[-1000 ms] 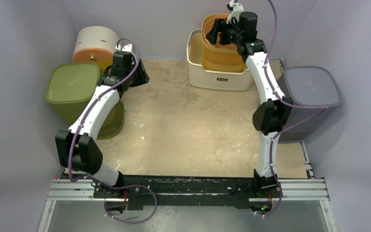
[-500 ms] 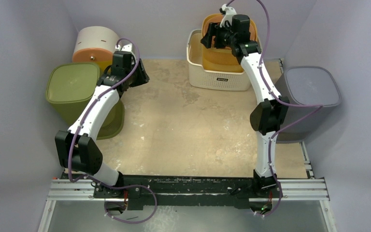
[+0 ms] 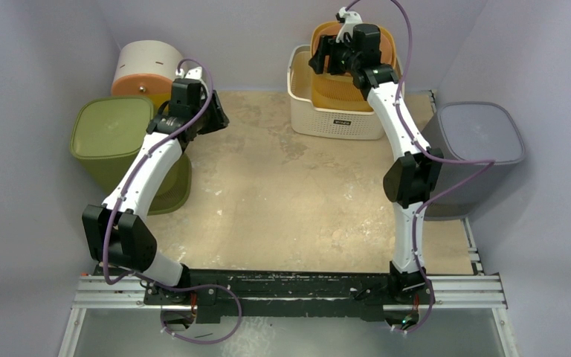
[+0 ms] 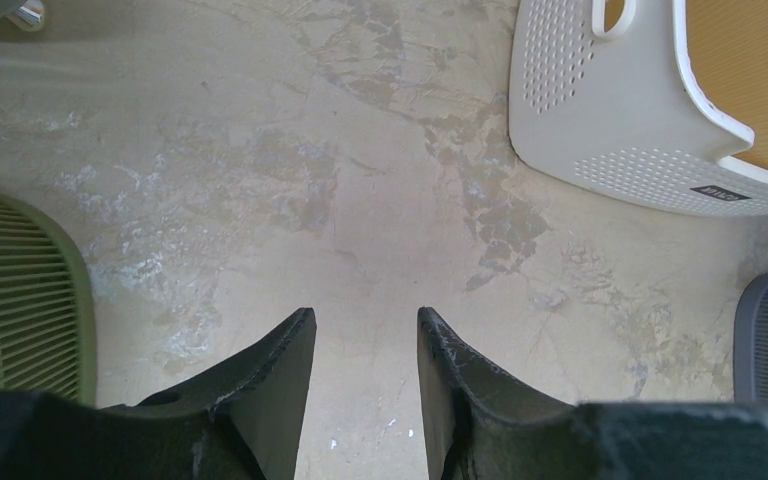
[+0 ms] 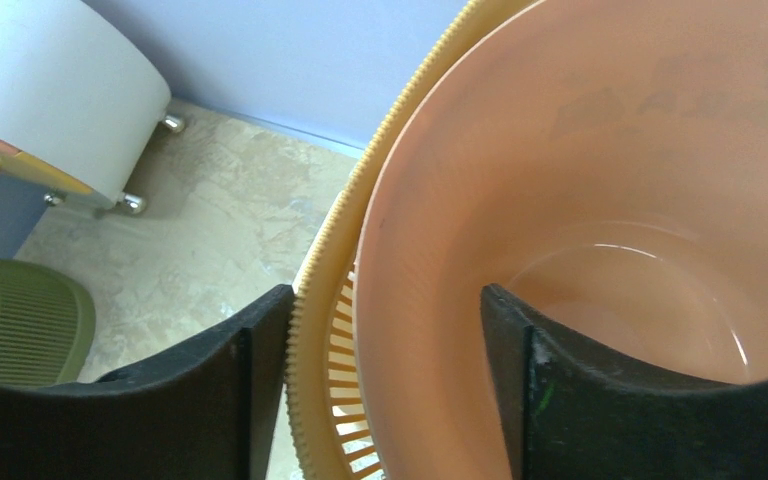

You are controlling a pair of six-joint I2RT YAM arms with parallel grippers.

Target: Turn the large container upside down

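Observation:
The large container is an orange slatted basket (image 3: pixel 342 85) with a smooth peach bucket (image 5: pixel 580 200) nested inside. It stands upright in a white perforated basket (image 3: pixel 338 123) at the back of the table. My right gripper (image 3: pixel 326 59) is at its left rim. In the right wrist view the right gripper (image 5: pixel 385 300) straddles the rim: one finger is against the toothed outer edge (image 5: pixel 325 300) and the other is inside the bucket, the jaws wide apart. My left gripper (image 3: pixel 217 119) hangs open and empty over bare table in the left wrist view (image 4: pixel 365 315).
A green bin (image 3: pixel 111 134) stands at the left under the left arm. A grey bin (image 3: pixel 476 134) stands at the right edge. A white and orange round container (image 3: pixel 145 67) lies at the back left. Walls close in the back and sides.
My right gripper has shifted a little left and down onto the orange basket's left rim. The basket and the left arm have not visibly moved.

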